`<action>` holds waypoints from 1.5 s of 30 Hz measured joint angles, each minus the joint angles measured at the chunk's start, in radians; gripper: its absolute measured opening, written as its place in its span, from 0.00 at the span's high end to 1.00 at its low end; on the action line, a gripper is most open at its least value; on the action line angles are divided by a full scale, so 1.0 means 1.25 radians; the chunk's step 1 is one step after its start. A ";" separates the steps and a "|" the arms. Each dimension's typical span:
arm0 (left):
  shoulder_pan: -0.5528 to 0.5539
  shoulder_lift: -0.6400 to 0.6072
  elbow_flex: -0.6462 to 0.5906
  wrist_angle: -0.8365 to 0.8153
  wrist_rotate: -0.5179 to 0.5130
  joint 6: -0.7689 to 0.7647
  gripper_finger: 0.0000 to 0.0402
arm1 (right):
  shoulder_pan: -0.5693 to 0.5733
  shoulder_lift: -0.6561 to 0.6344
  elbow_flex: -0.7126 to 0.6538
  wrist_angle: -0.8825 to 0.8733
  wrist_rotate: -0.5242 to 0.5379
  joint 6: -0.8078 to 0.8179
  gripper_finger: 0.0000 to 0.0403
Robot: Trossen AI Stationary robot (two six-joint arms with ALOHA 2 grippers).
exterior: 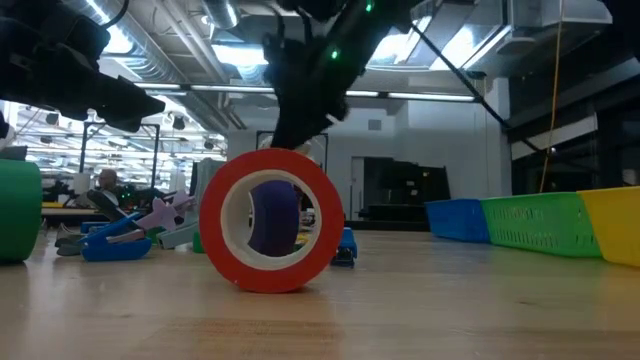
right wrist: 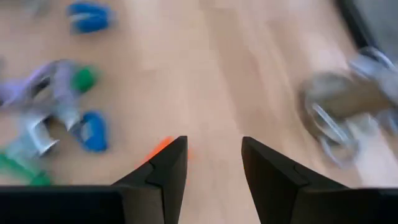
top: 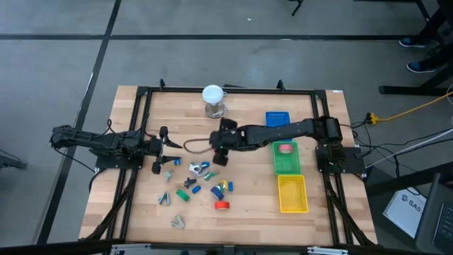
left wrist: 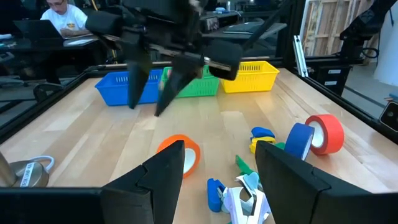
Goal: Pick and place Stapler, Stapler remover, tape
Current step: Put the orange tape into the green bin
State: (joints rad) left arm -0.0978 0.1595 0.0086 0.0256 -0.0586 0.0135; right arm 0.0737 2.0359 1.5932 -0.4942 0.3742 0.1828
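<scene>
Tape rolls lie among the small items on the wood table: an orange roll, a red roll standing on edge, and a blue roll beside the red one. Small blue staplers and grey claw removers are scattered around them. My left gripper is open and raised, just short of the orange roll. My right gripper hangs open above the table's middle, touching nothing.
Blue, green and yellow baskets stand on the table's right; the green one holds a red roll. A metal object with a white top stands near the far edge. A person sits at a desk beyond the table.
</scene>
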 joint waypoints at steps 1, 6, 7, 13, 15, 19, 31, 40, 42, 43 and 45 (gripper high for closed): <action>0.000 0.000 0.000 0.000 0.000 0.000 0.51 | -0.001 0.000 0.000 0.003 0.015 0.046 0.61; 0.000 0.000 0.000 0.000 0.000 0.000 0.51 | 0.000 -0.001 -0.008 0.007 0.018 0.183 0.60; 0.000 0.000 0.000 0.000 0.000 0.000 0.51 | 0.000 -0.001 -0.015 0.011 0.019 0.183 0.60; 0.000 0.000 0.000 0.000 0.000 0.000 0.51 | 0.016 0.000 -0.075 0.071 -0.016 0.235 0.51; 0.000 0.000 0.000 0.000 0.000 0.000 0.51 | 0.022 0.000 -0.086 0.085 -0.031 0.258 0.46; 0.000 0.000 0.000 0.000 0.000 0.000 0.51 | 0.029 0.000 -0.089 0.093 -0.028 0.296 0.37; 0.000 0.000 0.000 0.000 0.000 0.000 0.51 | 0.052 0.000 -0.089 0.036 0.000 0.416 0.35; 0.000 0.000 0.000 0.000 0.000 0.000 0.51 | 0.058 0.045 -0.090 0.075 0.006 0.414 0.36; 0.000 0.000 0.000 0.000 0.000 0.000 0.51 | 0.056 0.052 -0.090 0.076 0.012 0.413 0.36; 0.000 0.000 0.000 0.000 0.000 0.000 0.51 | 0.055 0.056 -0.090 0.076 0.017 0.412 0.36; 0.000 0.000 0.000 0.000 0.000 0.000 0.51 | 0.054 0.061 -0.090 0.076 0.020 0.399 0.36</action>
State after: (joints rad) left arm -0.0978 0.1596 0.0086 0.0254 -0.0586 0.0139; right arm 0.1411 2.1123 1.4807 -0.3997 0.3986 0.6819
